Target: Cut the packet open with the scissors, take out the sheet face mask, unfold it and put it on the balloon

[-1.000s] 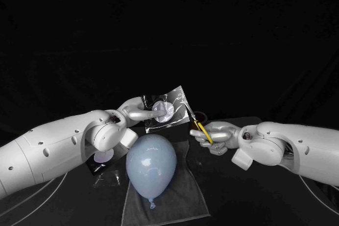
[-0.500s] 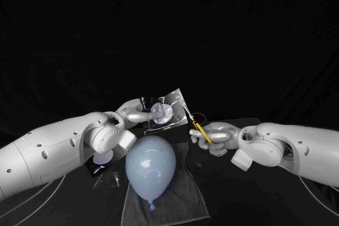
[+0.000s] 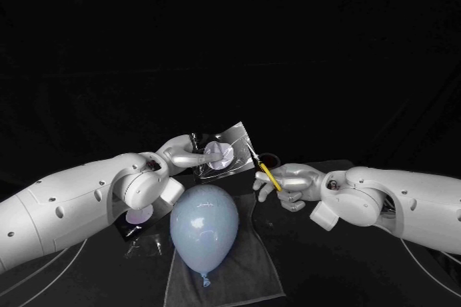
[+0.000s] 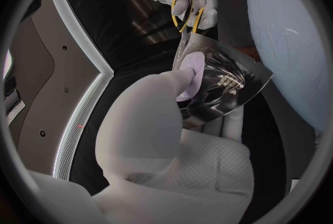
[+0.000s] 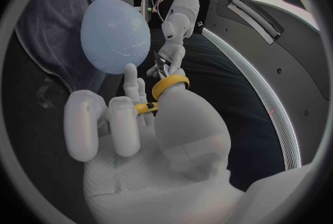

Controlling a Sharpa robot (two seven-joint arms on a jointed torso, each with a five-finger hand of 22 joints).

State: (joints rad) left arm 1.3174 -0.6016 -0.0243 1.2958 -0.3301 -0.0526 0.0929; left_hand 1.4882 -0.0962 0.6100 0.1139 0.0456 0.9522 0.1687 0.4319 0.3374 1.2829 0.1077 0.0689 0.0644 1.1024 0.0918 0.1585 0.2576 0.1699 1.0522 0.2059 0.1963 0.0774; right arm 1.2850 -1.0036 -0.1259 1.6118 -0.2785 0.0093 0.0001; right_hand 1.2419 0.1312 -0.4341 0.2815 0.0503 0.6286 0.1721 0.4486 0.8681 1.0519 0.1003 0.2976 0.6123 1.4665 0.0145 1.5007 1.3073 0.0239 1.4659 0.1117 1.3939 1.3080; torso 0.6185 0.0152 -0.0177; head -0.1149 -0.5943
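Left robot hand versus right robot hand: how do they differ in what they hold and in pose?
The left robot hand holds the clear packet; the right robot hand grips the yellow-handled scissors. The left robot hand presents the packet upright, while the right robot hand tilts the scissors, blades at the packet's edge. Both are held in the air beyond the balloon.

Pale blue balloon (image 3: 204, 220), yellow-handled scissors (image 3: 268, 174), clear packet (image 3: 223, 150), grey towel (image 3: 250, 274)
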